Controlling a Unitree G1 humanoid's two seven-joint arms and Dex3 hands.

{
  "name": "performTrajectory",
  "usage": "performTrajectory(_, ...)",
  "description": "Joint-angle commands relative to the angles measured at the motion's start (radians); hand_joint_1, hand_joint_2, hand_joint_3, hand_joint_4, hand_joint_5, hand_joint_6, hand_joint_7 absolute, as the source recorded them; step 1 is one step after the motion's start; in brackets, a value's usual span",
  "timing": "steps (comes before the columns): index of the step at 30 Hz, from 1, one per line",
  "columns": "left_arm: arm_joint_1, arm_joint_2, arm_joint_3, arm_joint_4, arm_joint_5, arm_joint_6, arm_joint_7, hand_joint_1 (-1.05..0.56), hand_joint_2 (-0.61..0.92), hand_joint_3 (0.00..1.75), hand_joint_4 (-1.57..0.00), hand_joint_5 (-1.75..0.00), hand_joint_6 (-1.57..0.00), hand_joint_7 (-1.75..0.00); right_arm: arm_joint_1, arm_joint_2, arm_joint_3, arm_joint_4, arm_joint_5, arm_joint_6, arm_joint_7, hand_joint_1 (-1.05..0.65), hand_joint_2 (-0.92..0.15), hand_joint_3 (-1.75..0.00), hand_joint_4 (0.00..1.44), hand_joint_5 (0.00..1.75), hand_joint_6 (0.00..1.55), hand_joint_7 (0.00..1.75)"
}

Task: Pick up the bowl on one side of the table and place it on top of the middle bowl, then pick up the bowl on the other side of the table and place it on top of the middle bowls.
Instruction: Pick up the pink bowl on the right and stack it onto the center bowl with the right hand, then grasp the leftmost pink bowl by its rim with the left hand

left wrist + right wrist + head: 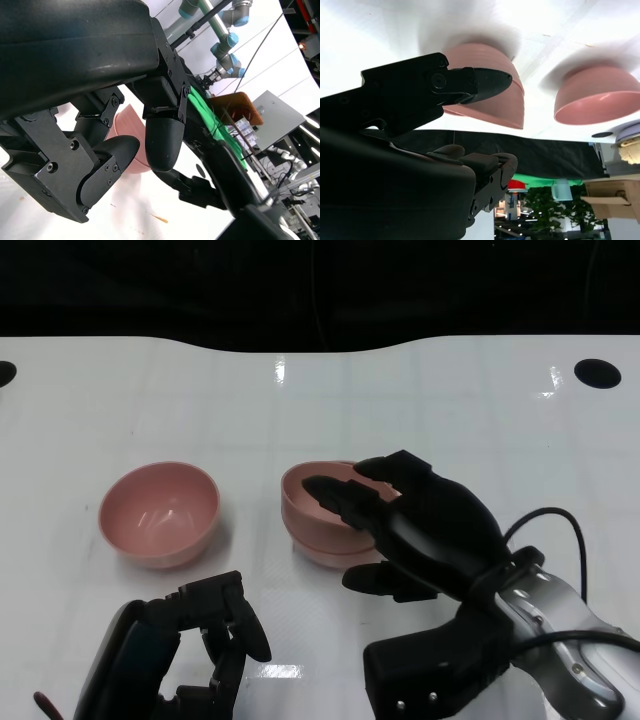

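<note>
Two pink bowls sit nested in the middle of the table, the upper bowl (318, 502) inside the lower bowl (330, 552). The stack shows again in the right wrist view (495, 102). My right hand (415, 525) reaches over the stack from the right. Its fingers (335, 495) spread above the upper bowl's rim, and the thumb (485, 80) lies beside the outer wall with a wide gap between them. A third pink bowl (160, 512) stands alone to the left, also seen in the right wrist view (600, 95). My left hand (215, 635) hovers above the table at the near left, holding nothing.
The white table (450, 420) has a dark round hole (598, 372) at the far right and another at the far left edge. A black cable (560, 525) loops by my right wrist. Beyond the table are robot arms (225, 45) and shelving.
</note>
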Motion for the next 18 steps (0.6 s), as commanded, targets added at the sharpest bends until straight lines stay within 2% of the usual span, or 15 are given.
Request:
performTrajectory(1,-0.004,0.011,0.013,0.002,0.0,0.004,0.018,-0.06,0.27,1.55,-0.88,-1.7,-0.84,-1.48,0.039,-0.029,-0.042,-0.05,0.038,-0.029,-0.013,-0.69,-0.92,-0.41,0.0,0.47,0.2,0.01)
performTrajectory(5,-0.003,0.011,0.019,0.005,-0.022,0.002,0.011,-0.05,0.27,1.55,-0.88,-1.69,-0.85,-1.47,0.083,-0.048,-0.076,-0.084,0.063,-0.092,-0.061,-0.66,-0.92,-0.35,0.0,0.62,0.24,0.03)
performTrajectory(8,0.0,0.01,0.02,0.0,-0.025,0.003,0.01,-0.04,0.27,1.57,-0.88,-1.69,-0.85,-1.47,0.126,-0.063,-0.104,-0.127,0.082,-0.116,-0.065,-0.62,-0.92,-0.31,0.0,0.8,0.31,0.07)
performTrajectory(10,0.002,0.009,0.02,-0.004,-0.029,0.006,0.009,-0.04,0.27,1.57,-0.88,-1.69,-0.85,-1.47,0.153,-0.073,-0.121,-0.155,0.089,-0.124,-0.065,-0.57,-0.92,-0.27,0.03,0.86,0.36,0.09)
performTrajectory(13,0.003,0.008,0.021,-0.003,-0.036,0.007,0.008,-0.03,0.27,1.57,-0.88,-1.68,-0.85,-1.46,0.204,-0.079,-0.163,-0.188,0.154,-0.152,-0.054,-0.39,-0.92,-0.13,0.13,0.92,0.51,0.17)
performTrajectory(18,0.002,0.008,0.019,-0.006,-0.029,0.006,0.009,-0.03,0.28,1.56,-0.88,-1.69,-0.85,-1.47,0.274,-0.108,-0.229,-0.236,0.244,-0.213,-0.033,-0.2,-0.92,-0.07,0.4,0.94,0.75,0.28)
